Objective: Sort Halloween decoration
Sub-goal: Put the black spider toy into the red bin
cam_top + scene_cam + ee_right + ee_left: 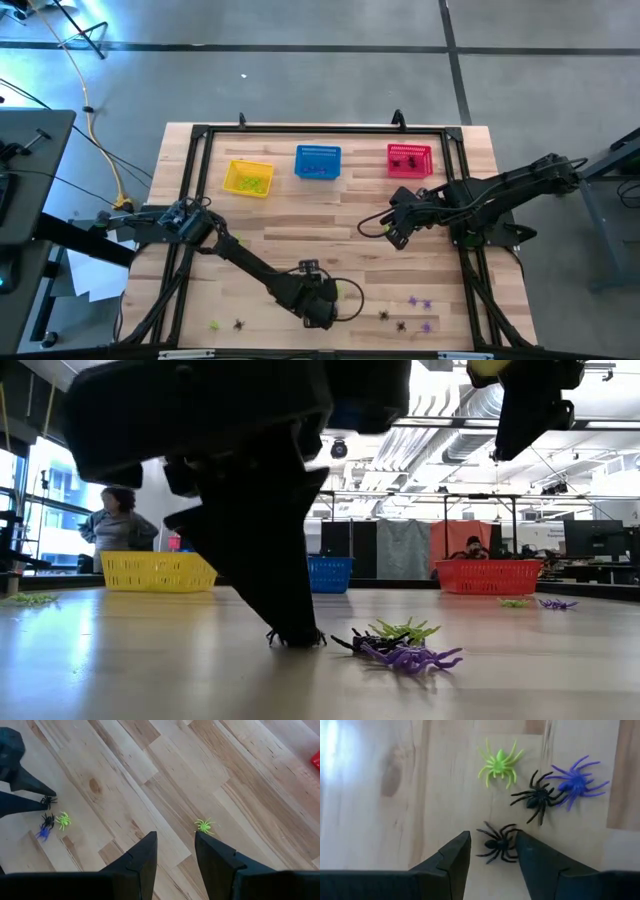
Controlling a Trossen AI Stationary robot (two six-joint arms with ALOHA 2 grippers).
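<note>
Left gripper (pixel 492 851) down at the near edge of the table (pixel 330 215), jaws part open to either side of a black spider (pixel 497 843), fingertips just beside its legs, nothing clamped; close by, a second black spider (pixel 536 797) touching a purple spider (pixel 575 781), with a yellow-green spider (pixel 499 765) just beside them. Right gripper (pixel 175 851) raised over the table's right middle, jaws apart and empty, a lone yellow-green spider (pixel 204 825) on the wood below; more spiders scattered along the near edge; yellow basket (pixel 248 178), blue basket (pixel 318 161) and red basket (pixel 409 159) in a row at the far side.
</note>
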